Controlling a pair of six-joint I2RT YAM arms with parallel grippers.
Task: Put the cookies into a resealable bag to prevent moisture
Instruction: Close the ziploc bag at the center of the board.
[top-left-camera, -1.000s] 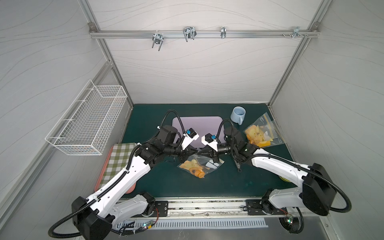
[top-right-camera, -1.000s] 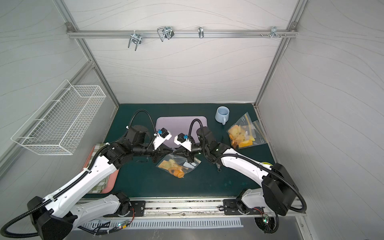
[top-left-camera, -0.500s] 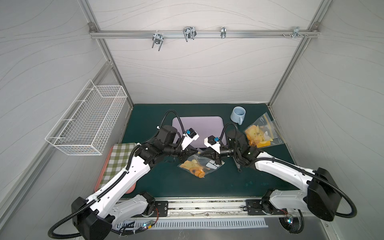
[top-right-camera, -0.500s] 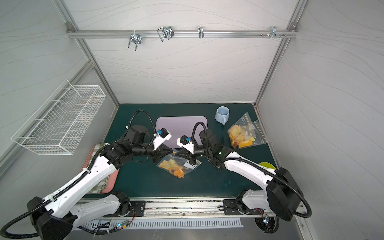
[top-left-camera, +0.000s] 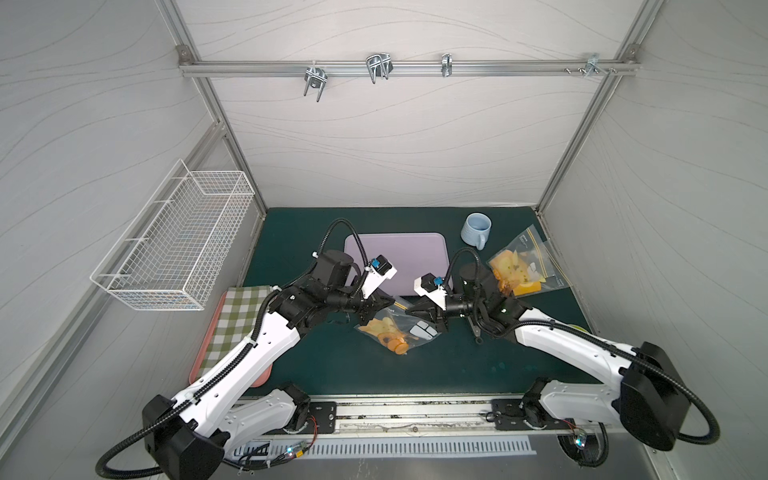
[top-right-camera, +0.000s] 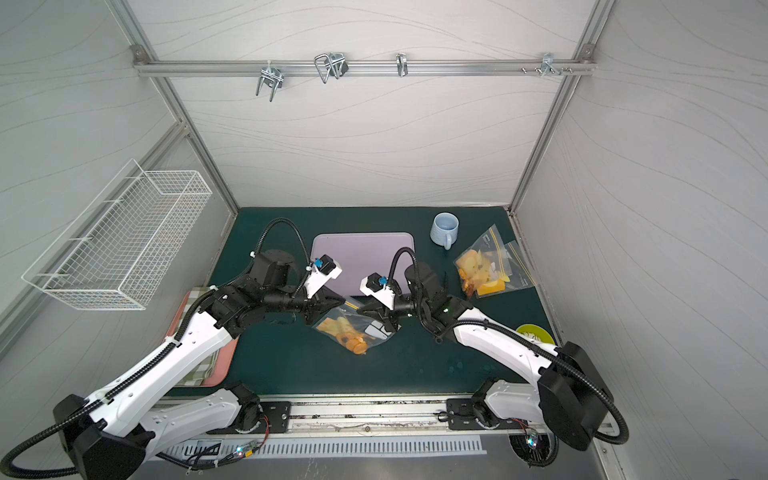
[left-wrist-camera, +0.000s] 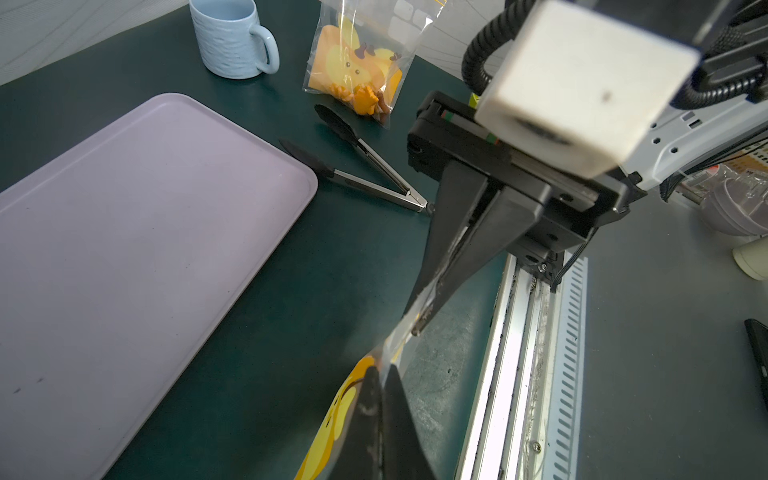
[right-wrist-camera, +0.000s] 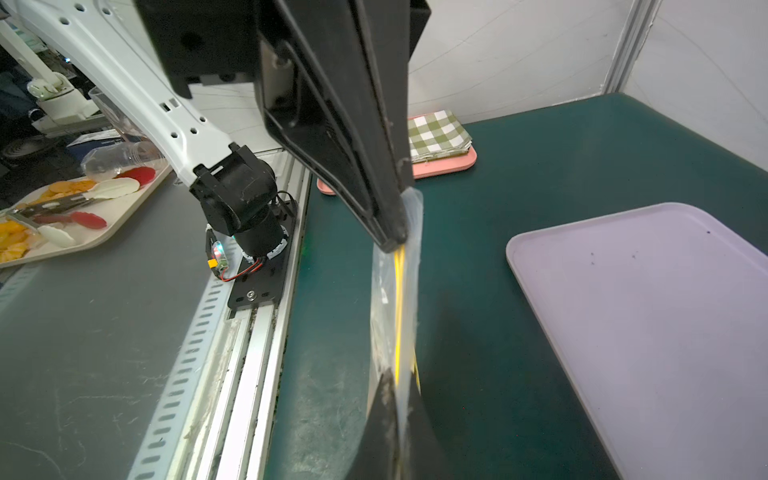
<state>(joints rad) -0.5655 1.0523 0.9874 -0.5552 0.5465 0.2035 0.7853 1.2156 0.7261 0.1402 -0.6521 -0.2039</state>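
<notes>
Cookies: orange-golden pieces, gathered in the lower corner of a clear resealable bag, below and between the two pairs of jaws; shown in both top views.

Bag's top edge, marked by a yellow zip line, is stretched from the left jaws to the right jaws.

Left jaws: pressed together, pinching one end of that edge.

Right jaws: pressed together, pinching the other end.

Whether the bag's bottom touches the worktop cannot be told.

Second bag: laid flat behind the right jaws, well apart from them; orange pieces and pale yellow printed pictures are held in it.

Tongs: laid on the worktop behind the right jaws, tips pointed toward the mug.

Lilac tray: set flat just beyond both pairs of jaws.

Mug: pale blue, upright, beyond the right jaws, near the second bag.
</notes>
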